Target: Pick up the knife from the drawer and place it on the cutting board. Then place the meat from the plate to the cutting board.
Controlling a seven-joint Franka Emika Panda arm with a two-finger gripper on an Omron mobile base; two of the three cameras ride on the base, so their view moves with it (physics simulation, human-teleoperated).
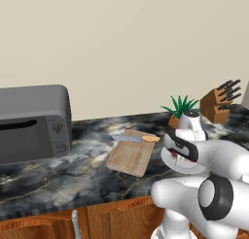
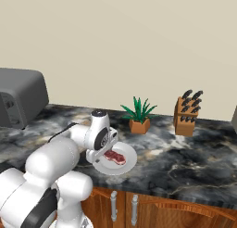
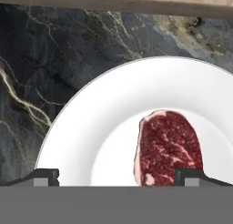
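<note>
One knife [image 1: 133, 137], one cutting board [image 1: 131, 156], one meat [image 3: 168, 148], one plate [image 3: 104, 127].

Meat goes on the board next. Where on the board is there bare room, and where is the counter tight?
The knife lies along the board's far edge; the rest of the board, toward the counter front, is bare. Bare counter lies between microwave and board. It is tight around the plate, where the gripper hangs over the meat, with the plant behind.
</note>
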